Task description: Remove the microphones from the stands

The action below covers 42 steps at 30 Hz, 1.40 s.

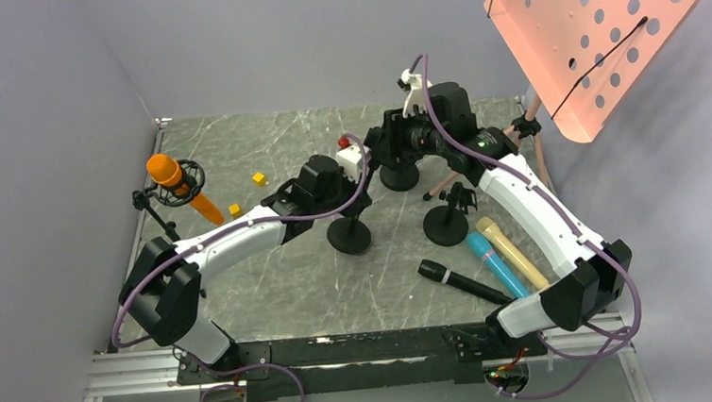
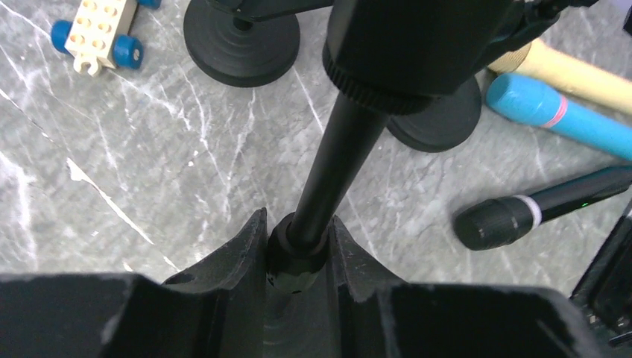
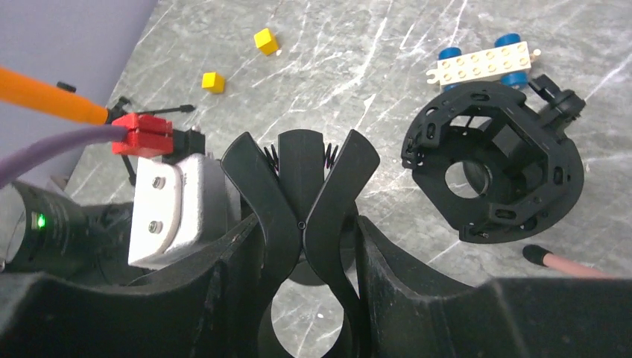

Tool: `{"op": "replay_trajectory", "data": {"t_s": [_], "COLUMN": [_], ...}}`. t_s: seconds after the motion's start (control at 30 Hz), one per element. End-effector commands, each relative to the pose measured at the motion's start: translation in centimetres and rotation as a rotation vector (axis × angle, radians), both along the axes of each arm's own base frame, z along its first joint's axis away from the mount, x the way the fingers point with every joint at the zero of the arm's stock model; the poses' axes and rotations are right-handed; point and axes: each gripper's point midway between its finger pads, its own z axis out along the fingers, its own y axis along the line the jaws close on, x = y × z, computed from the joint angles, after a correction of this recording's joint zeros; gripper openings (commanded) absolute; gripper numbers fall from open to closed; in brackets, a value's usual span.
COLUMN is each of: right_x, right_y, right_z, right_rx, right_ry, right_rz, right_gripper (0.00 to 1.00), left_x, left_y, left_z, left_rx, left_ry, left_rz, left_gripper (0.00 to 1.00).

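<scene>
My left pincer (image 2: pixel 298 240) is closed almost fully around the thin black stand pole (image 2: pixel 339 149), its two fingers pressing the pole about halfway up from either side. My right pincer (image 3: pixel 304 227) is closed partway on the black spring clip (image 3: pixel 299 168) at the top of a stand, squeezing the clip's lower arms while its two curved prongs stand spread above.

The only microphone sitting in a stand is the orange microphone (image 1: pixel 181 185). It is tilted in a ring cradle at the far left of the table, well apart from both pincers.

A black microphone (image 1: pixel 462 282), a blue microphone (image 1: pixel 494 262) and a cream microphone (image 1: pixel 515 251) lie side by side on the table beside my right arm. Near the clip stands a round black shock mount (image 3: pixel 492 171), with a white toy car (image 3: pixel 484 63) on blue wheels just behind it. Two yellow cubes (image 3: pixel 266 41) lie farther left.

The table (image 1: pixel 273 292) is grey marble with white veins, and plain grey walls enclose it. A pink perforated music desk (image 1: pixel 595 23) leans in at the upper right.
</scene>
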Motion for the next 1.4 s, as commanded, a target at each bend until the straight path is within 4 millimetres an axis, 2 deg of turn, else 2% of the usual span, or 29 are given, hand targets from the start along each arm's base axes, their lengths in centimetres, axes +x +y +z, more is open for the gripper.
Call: {"op": "replay_trajectory", "data": {"t_s": [0.0,0.03,0.07,0.13,0.2,0.3,0.43,0.53,0.6,0.7,0.8,0.87,0.97,1.03,1.13,1.23,1.27,1.37], "right_x": [0.8,0.7,0.7,0.6,0.5,-0.4,-2.6,-4.6,-5.8,-7.3,-8.4,-8.6,-8.2,-7.3,-7.5,-7.3,-7.6,-8.6], "right_y": [-1.3,-1.1,-1.1,-0.9,-0.9,-0.3,1.3,3.0,4.0,5.4,6.2,6.3,6.1,6.1,6.7,6.9,6.9,6.4], "right_z": [1.7,1.7,1.6,1.5,1.3,1.5,1.8,2.2,2.4,2.6,2.8,2.3,1.7,2.2,2.9,3.4,3.3,2.4], "right_rx": [0.044,0.044,0.043,0.039,0.029,0.022,0.01,0.002,-0.006,-0.037,-0.08,-0.113,-0.185,-0.209,-0.207,-0.191,-0.196,-0.227], "right_ry": [0.023,0.02,0.012,-0.005,-0.028,-0.079,-0.155,-0.232,-0.277,-0.346,-0.391,-0.381,-0.39,-0.387,-0.427,-0.506,-0.542,-0.639], "right_rz": [-0.147,-0.136,-0.124,-0.104,-0.082,-0.01,0.139,0.289,0.372,0.498,0.604,0.643,0.687,0.663,0.719,0.72,0.748,0.831], "right_gripper": [0.0,0.0,0.0,0.0,0.0,0.0,0.0,0.0,0.0,0.0,0.0,0.0,0.0,0.0,0.0,0.0,0.0,0.0], "left_x": [1.9,1.5,1.3,0.0,-1.5,-3.3,-5.4,-6.5,-7.4,-8.7,-10.4,-11.2,-12.0,-11.6,-11.1,-10.9,-10.6,-9.9], "left_y": [2.4,2.4,2.3,1.7,1.8,2.4,4.1,6.4,7.8,9.3,9.7,9.9,10.0,10.2,10.5,10.2,10.2,10.0], "left_z": [0.0,-0.3,-0.3,-0.5,-0.9,-0.6,0.3,0.9,2.7,6.8,10.4,12.9,15.3,16.9,19.2,20.1,19.9,18.3], "left_rx": [-0.08,-0.077,-0.085,-0.11,-0.113,-0.095,-0.003,0.087,0.076,0.029,0.007,-0.006,-0.015,-0.032,-0.069,-0.076,-0.065,0.022], "left_ry": [0.094,0.092,0.076,0.065,0.06,0.025,-0.079,-0.122,-0.156,-0.253,-0.347,-0.413,-0.486,-0.524,-0.533,-0.512,-0.495,-0.498], "left_rz": [0.277,0.247,0.214,0.102,0.028,-0.067,-0.195,-0.224,-0.244,-0.273,-0.344,-0.377,-0.415,-0.376,-0.319,-0.319,-0.312,-0.368], "left_gripper": [0.0,0.04,0.12,0.38,0.55,0.67,0.77,0.78,0.78,0.78,0.77,0.77,0.75,0.74,0.74,0.75,0.77,0.75]}}
